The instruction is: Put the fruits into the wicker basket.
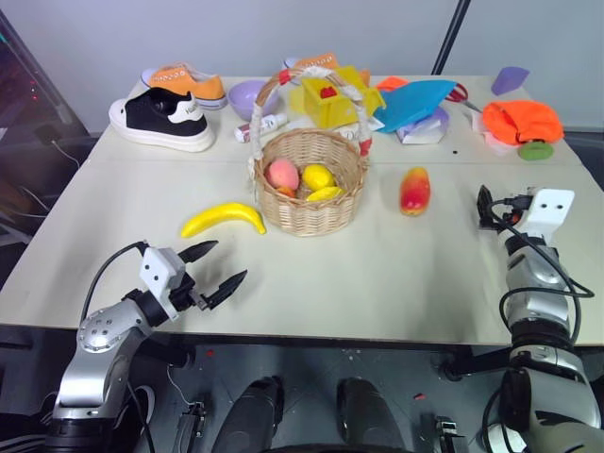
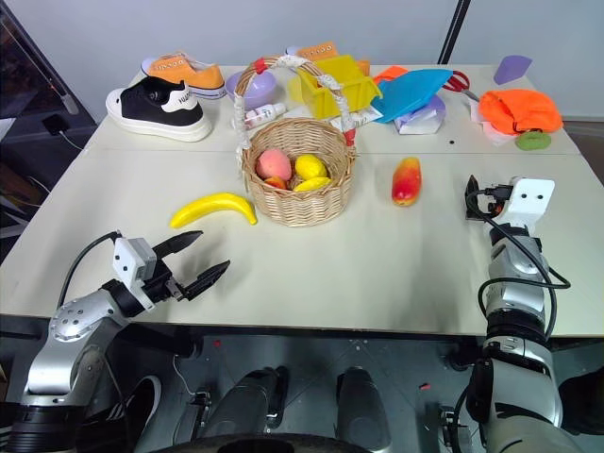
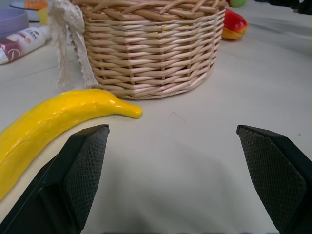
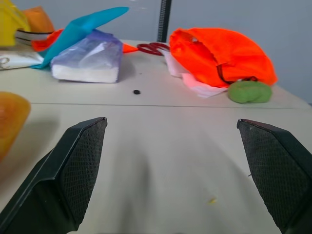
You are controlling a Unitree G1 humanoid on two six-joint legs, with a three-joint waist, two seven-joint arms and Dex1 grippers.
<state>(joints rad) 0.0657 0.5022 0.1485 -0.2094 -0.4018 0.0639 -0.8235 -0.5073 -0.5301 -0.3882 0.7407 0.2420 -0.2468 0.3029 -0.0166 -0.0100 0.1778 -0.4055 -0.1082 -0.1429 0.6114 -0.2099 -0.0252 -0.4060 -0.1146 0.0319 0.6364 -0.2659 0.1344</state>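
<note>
Left gripper (image 1: 209, 265), jaws spread and empty, sits nearest the banana (image 1: 224, 218), which lies ahead, long axis crosswise, beside the wicker basket (image 1: 311, 193). Right gripper (image 4: 178, 170), also spread, faces past the mango (image 1: 414, 190), farther off.

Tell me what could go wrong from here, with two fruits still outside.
1. The curved yellow banana lies tight against the round tan wicker basket; the open left gripper could nudge the basket while closing.
2. The basket's tall arched handle may block a drop.
3. The oval red-and-yellow mango could roll away from the open right gripper.
</note>
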